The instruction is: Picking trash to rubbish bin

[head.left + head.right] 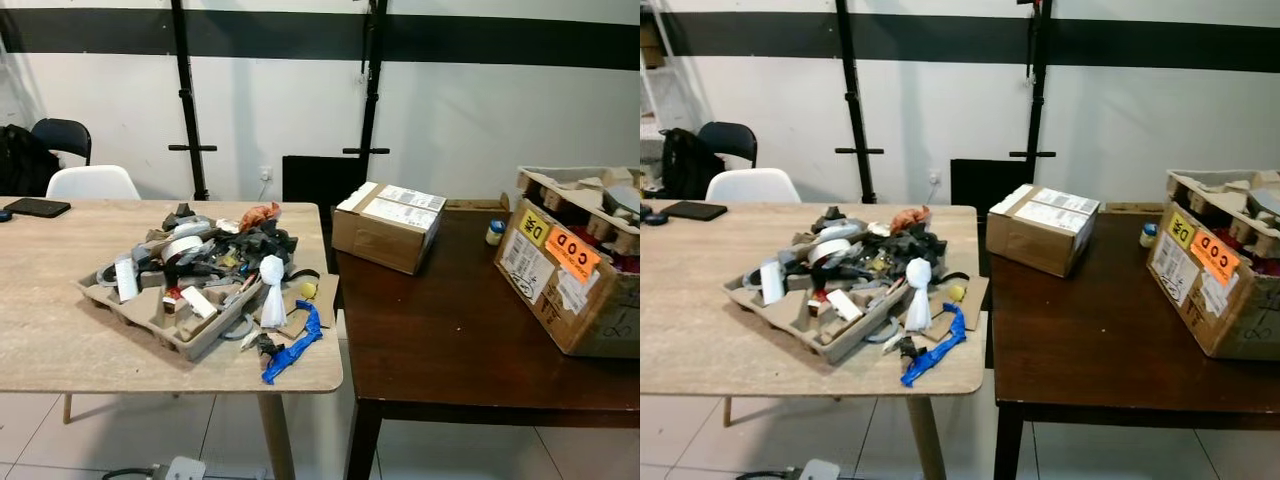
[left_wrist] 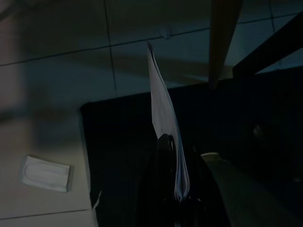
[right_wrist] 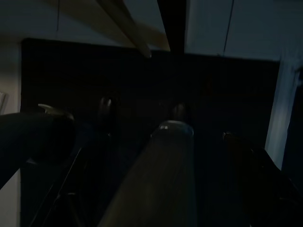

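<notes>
Left gripper (image 2: pixel 176 189) clenched on white paper (image 2: pixel 163 118), trash pile (image 1: pixel 215 270) on light table (image 1: pixel 60 340)

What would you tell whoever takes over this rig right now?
Left end effector: hangs low over the floor, shut on a thin white sheet of paper.
Right end effector: moving in the dark; finger state unclear.
Trash: heaped on a brown moulded cardboard tray on the light wooden table, with a blue plastic scrap near the table's front edge.
Done: one sheet picked.
Left: find a bin, drop the sheet, clear the heap.
</notes>
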Available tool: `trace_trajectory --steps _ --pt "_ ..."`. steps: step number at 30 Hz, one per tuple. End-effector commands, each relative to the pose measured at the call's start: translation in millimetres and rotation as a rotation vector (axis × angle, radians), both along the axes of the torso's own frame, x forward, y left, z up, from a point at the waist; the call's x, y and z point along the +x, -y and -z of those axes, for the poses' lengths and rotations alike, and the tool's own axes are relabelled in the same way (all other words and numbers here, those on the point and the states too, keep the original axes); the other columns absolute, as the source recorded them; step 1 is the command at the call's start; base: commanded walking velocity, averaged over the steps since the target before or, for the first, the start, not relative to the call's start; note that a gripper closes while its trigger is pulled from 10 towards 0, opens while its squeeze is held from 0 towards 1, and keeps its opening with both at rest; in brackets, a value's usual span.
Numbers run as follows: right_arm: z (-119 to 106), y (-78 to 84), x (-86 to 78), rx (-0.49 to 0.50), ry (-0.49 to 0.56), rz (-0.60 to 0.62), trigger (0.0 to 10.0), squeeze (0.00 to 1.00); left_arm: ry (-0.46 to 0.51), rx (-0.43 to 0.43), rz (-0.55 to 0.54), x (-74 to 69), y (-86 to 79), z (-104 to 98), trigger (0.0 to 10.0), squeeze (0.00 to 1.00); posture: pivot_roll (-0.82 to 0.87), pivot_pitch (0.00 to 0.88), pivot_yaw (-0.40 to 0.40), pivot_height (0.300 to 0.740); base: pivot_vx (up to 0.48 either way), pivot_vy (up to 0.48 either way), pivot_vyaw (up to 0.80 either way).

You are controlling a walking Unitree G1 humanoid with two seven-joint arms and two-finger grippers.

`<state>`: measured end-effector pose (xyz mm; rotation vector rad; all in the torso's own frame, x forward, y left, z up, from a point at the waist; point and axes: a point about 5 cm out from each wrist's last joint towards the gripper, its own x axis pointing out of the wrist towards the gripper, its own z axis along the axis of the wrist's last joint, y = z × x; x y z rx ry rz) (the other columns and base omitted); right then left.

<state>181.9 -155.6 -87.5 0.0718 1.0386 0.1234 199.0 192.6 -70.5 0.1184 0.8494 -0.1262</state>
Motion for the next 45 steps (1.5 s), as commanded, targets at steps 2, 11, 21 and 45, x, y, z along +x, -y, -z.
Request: trace_trajectory --steps 2,11,21,45 --pt "-1 -0.1 2.8 -0.005 0.009 -0.006 10.0 0.00 -0.006 0.017 0.015 -2.5 -1.2 1 10.0 0.00 0.13 0.000 -0.029 0.740 0.000 0.000 0.00" --pt "-7 -9.9 13.6 0.051 0.068 -0.009 10.0 0.00 0.057 0.008 -0.069 2.3 -10.6 -4 10.0 0.00 0.14 0.000 -0.039 0.740 0.000 0.000 0.00" --pt "0 -10.1 1.4 0.037 -0.037 -0.017 10.0 0.00 0.050 0.051 -0.080 11.5 -16.7 -9 10.0 0.00 0.09 0.000 -0.006 0.740 0.000 0.000 0.00" --pt "0 19.5 -0.8 -0.094 -0.035 0.063 10.0 0.00 0.052 -0.011 -0.105 20.2 1.1 -10 10.0 0.00 0.05 0.000 -0.017 0.740 0.000 -0.126 0.00"
